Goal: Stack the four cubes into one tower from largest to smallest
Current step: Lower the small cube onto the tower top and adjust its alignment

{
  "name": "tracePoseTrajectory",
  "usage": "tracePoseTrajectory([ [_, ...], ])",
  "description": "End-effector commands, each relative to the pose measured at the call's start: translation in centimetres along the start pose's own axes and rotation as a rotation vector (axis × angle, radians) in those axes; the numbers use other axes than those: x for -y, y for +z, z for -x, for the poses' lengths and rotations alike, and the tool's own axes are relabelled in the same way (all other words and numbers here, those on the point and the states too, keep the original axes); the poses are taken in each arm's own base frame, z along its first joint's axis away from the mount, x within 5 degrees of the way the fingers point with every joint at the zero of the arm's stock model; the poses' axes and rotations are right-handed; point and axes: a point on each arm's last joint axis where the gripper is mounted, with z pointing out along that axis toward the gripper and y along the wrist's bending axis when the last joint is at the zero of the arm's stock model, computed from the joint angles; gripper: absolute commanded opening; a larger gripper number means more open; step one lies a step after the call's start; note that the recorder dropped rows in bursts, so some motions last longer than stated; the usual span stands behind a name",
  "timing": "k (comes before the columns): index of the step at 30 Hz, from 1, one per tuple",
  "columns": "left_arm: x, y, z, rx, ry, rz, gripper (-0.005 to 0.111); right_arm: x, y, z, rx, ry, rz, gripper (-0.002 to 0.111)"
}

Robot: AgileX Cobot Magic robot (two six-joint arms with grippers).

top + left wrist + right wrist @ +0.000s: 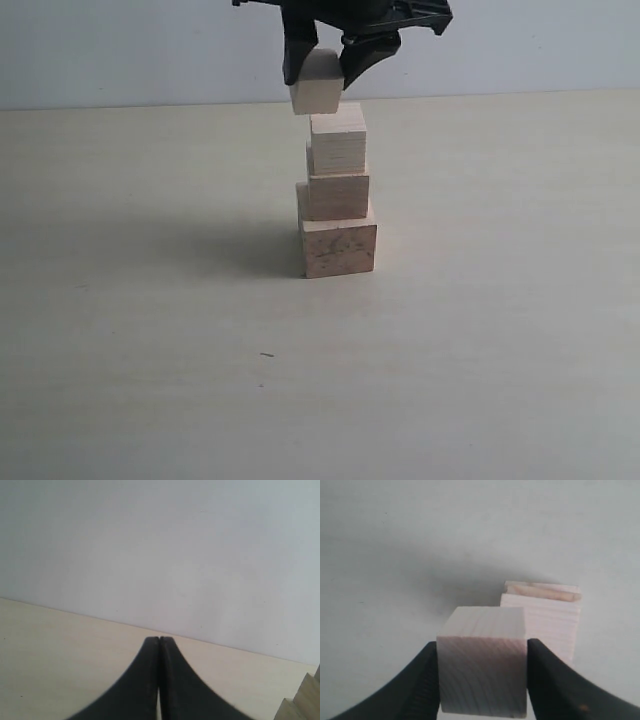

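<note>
Three pale wooden cubes stand stacked mid-table: the largest cube with dark grain marks at the base, a middle cube on it, and a third cube on top. My right gripper is shut on the smallest cube, which hangs just above and slightly left of the stack's top, a little tilted. In the right wrist view the stack shows behind the held cube. My left gripper is shut and empty, well above the table; the stack's stepped edge shows at the frame's corner.
The pale wooden table stretches all around the stack, with a plain light wall behind. A tiny dark speck lies on the table in front of the stack.
</note>
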Motion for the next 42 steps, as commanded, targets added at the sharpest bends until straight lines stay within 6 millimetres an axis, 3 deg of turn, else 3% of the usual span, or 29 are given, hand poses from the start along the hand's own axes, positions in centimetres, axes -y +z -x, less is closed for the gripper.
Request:
tracePoseTrajectory([
  [1, 0.0, 0.0, 0.0, 0.004, 0.002, -0.008, 0.000, 1.2, -1.9, -1.0, 0.041, -0.035, -0.080, 0.043],
  [5, 0.0, 0.0, 0.0, 0.004, 0.002, -0.008, 0.000, 1.2, -2.0, -1.1, 0.038, -0.031, -0.072, 0.043],
  [12, 0.0, 0.0, 0.0, 0.004, 0.002, -0.008, 0.000, 1.3, 0.6, -0.9, -0.015, -0.024, -0.089, 0.043],
  [21, 0.0, 0.0, 0.0, 0.004, 0.002, -0.008, 0.000, 1.0, 1.2, -1.0, -0.044, -0.002, -0.056, 0.043],
  [32, 0.0, 0.0, 0.0, 0.004, 0.002, -0.008, 0.000, 0.3, -1.2, 0.4, 0.053, -0.015, -0.029, 0.043],
  [37, 0.0, 0.0, 0.0, 0.004, 0.002, -0.008, 0.000, 1.0, 0.9, 0.8, 0.039, -0.016, -0.111, 0.043],
  [42, 0.0, 0.0, 0.0, 0.004, 0.002, -0.008, 0.000, 1.0, 1.8, 0.7, 0.016, -0.002, -0.102, 0.043],
])
